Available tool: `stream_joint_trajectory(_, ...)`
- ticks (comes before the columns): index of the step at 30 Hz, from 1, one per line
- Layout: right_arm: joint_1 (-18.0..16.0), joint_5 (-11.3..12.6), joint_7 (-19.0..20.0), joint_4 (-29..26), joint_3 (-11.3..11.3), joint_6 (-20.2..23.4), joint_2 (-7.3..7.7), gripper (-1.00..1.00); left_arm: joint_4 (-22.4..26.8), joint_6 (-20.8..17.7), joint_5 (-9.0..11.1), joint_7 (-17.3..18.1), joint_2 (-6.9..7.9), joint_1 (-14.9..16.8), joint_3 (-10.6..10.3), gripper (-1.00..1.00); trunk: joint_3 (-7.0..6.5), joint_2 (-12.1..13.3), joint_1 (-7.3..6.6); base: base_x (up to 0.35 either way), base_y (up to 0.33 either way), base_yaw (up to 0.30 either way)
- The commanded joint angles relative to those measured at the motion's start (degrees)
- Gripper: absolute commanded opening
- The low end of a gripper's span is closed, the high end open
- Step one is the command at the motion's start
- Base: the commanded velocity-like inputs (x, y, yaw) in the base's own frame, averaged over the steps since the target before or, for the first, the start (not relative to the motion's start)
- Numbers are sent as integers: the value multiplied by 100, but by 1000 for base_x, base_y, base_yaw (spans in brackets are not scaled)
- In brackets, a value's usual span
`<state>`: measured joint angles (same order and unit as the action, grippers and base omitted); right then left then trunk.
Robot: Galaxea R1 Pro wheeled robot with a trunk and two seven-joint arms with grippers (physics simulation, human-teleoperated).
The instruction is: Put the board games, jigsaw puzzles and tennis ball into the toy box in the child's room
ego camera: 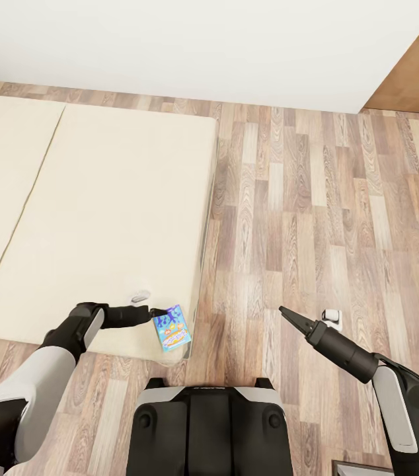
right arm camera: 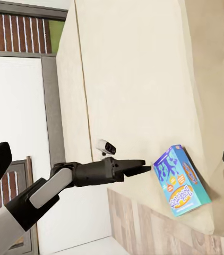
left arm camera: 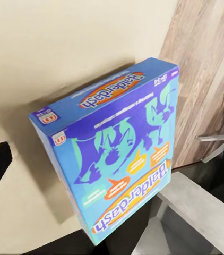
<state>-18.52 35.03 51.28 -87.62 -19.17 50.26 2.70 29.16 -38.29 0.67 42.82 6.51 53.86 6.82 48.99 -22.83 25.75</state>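
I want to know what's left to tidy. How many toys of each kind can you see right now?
Board games: 1, the blue one at the corner of the bed, by the left gripper
Jigsaw puzzles: 0
Tennis balls: 0
Total: 1 toy

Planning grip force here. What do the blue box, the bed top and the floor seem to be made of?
Blue box: likely glossy printed cardboard, with sharp folded edges and a slight sheen. Bed top: soft matte beige fabric or foam, in two halves split by a seam. Floor: wood planks or laminate, with visible grain.
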Motion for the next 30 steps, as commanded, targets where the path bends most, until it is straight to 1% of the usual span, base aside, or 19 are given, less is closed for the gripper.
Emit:
stream_joint_trajectory(1,-2,4,14,-1,-4,25,-1,100,2,-47,10,-61,-11,2,21,100,6,-9,3,0,0,0)
stream_joint_trajectory(3,-2,4,14,-1,-4,24,-4,100,2,-42,20,-245,-32,2,21,100,6,-9,3,0,0,0)
stream_joint_trajectory(8,-2,4,15,-1,-6,24,0,100,2,-39,35,-410,-65,2,21,100,6,-9,3,0,0,0)
stream_joint_trajectory(19,-2,4,21,-1,-8,26,-1,100,2,-41,25,-470,-154,2,20,100,6,-9,3,0,0,0)
stream_joint_trajectory(30,-2,4,17,-1,-8,27,1,100,2,-53,19,-476,-315,2,13,100,6,-9,3,0,0,0)
